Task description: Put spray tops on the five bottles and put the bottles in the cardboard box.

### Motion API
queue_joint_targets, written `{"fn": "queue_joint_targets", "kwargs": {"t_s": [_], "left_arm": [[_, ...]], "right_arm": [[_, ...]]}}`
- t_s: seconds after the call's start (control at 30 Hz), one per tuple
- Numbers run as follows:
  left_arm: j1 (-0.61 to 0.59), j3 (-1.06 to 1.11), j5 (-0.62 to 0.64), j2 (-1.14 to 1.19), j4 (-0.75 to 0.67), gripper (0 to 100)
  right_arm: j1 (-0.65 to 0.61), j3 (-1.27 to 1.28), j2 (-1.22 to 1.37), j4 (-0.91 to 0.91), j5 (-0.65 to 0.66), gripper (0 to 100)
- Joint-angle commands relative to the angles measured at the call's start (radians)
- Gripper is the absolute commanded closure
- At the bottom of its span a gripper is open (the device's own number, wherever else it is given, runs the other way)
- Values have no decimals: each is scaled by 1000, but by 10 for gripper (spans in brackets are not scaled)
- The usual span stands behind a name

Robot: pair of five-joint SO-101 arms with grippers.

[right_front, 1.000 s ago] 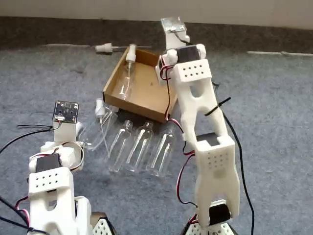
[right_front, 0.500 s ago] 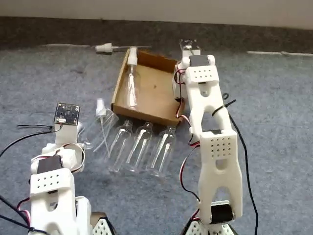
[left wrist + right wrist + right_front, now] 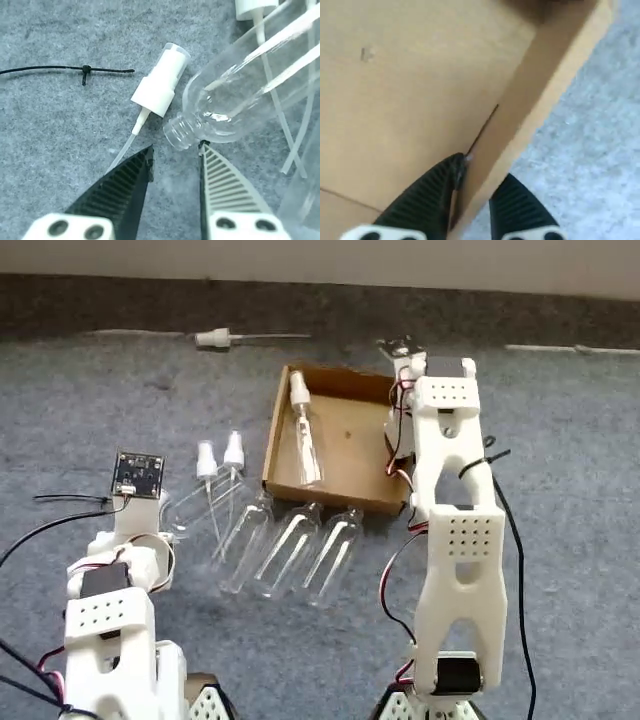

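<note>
While the right gripper [image 3: 479, 172] pinches a wall of the brown cardboard box [image 3: 350, 445], we find the left gripper [image 3: 175, 155] spread apart at the neck of a clear plastic bottle [image 3: 240, 90] on grey carpet [image 3: 570, 450].

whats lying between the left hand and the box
Clear bottles and two spray tops lie on the carpet between the left hand and the box, as the high view shows.

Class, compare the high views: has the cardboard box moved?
Yes: the cardboard box has slid right, away from the lone spray top lying at the back.
</note>
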Motion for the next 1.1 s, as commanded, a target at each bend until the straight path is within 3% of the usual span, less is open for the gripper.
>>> {"fn": "queue_joint_targets", "kwargs": {"t_s": [0.0,0.2,0.47,0.57,0.73,0.87,1.07], "left_arm": [[15,-5,0,-12,-25,853],[15,-5,0,-12,-25,853],[15,-5,0,-12,-21,853],[15,-5,-2,-12,-20,853],[15,-5,-2,-12,-20,852],[15,-7,-2,-12,-18,851],[15,-10,-6,-12,-18,850]], "right_arm": [[61,-5,-19,19,112,987],[111,-5,-25,22,272,988],[107,-15,-21,15,348,992],[84,-12,-21,21,264,972],[15,-15,-21,12,-15,927],[-50,-15,-21,-36,-34,926],[-125,-16,-22,-45,-204,924]]}}
